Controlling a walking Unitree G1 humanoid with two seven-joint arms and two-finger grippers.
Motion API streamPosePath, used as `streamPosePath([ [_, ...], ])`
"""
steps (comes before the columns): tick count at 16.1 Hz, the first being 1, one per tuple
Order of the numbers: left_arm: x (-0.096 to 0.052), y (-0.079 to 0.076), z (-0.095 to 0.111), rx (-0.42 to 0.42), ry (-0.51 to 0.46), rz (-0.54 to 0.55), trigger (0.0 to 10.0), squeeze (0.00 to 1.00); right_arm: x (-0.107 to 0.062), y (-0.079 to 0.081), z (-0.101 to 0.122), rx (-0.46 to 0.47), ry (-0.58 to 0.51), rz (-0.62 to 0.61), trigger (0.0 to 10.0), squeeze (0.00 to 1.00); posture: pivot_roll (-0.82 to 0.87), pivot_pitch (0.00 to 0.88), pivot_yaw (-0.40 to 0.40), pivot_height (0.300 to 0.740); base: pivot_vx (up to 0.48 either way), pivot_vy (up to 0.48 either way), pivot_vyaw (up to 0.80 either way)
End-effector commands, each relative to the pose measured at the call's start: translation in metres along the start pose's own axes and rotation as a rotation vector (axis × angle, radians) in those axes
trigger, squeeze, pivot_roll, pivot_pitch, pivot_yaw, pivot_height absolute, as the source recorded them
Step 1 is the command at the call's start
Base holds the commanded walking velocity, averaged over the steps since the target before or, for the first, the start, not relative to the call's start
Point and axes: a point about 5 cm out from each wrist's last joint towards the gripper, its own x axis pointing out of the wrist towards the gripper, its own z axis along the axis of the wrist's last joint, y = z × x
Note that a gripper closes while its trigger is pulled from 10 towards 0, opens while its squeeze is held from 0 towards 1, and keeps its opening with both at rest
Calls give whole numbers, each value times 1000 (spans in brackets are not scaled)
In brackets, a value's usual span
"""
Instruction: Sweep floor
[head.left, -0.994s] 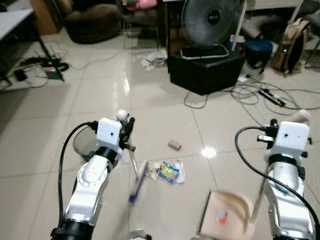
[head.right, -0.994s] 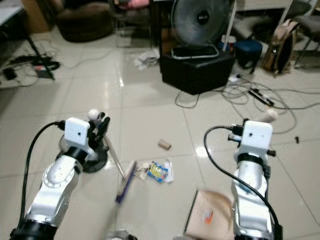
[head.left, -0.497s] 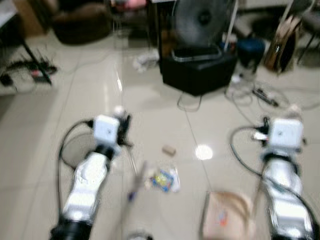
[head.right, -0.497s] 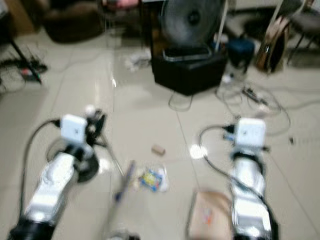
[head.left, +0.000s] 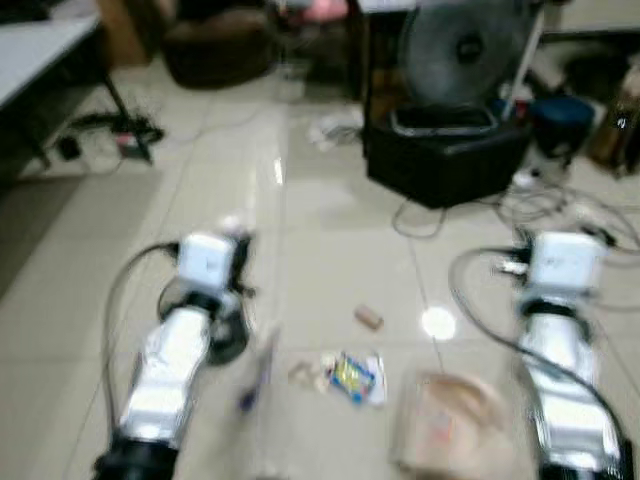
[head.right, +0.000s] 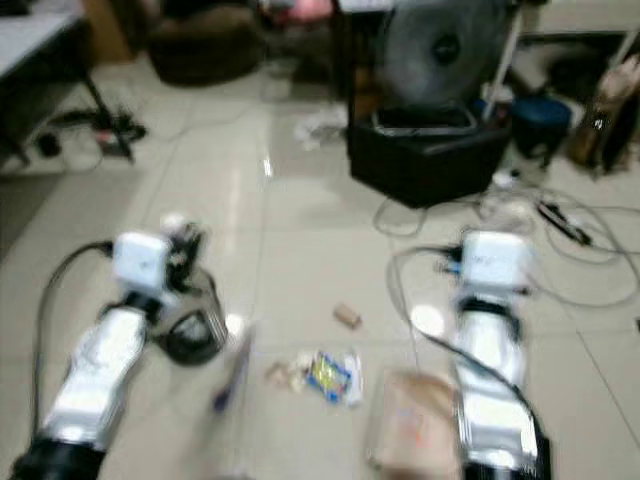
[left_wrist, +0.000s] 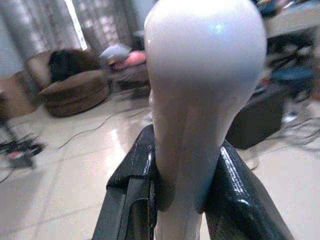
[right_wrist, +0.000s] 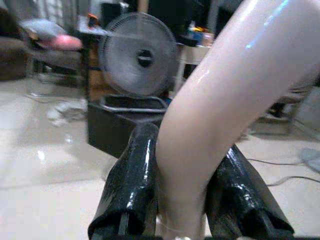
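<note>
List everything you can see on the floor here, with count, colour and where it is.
Broom: one, white handle, left end effector grips it.
Dustpan: one, beige, floor by the right arm.
Wrapper: one, colourful, between broom and dustpan.
Small roll: one, brown, beyond the wrapper.
Fan: one, grey, on top of the black box.
Cables: several, right of the box.
Left end effector: shut on the broom handle.
Right end effector: shut on the dustpan handle.
</note>
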Motion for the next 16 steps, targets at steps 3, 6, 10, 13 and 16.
streamPosePath([
  [3,7,-7,13,10,-60,-28,10000,0,1,-7,5,2,-38,-33,10000,0,-30,23,79,740,347,0,0],
  [6,5,-8,11,11,-56,-39,10000,0,1,-4,3,1,-42,-33,10000,0,-28,23,82,740,347,0,0],
  [10,4,-9,8,19,-36,-55,10000,0,4,-2,1,-9,-62,-34,10000,0,-21,30,86,740,339,0,0],
  [13,5,-13,2,30,-1,-80,10000,0,8,-1,-3,-29,-87,-3,10000,0,-15,52,98,740,0,0,0],
  [16,7,-12,0,40,-1,-74,10000,0,11,2,-5,-69,-123,19,10000,0,-15,65,112,740,0,0,0],
])
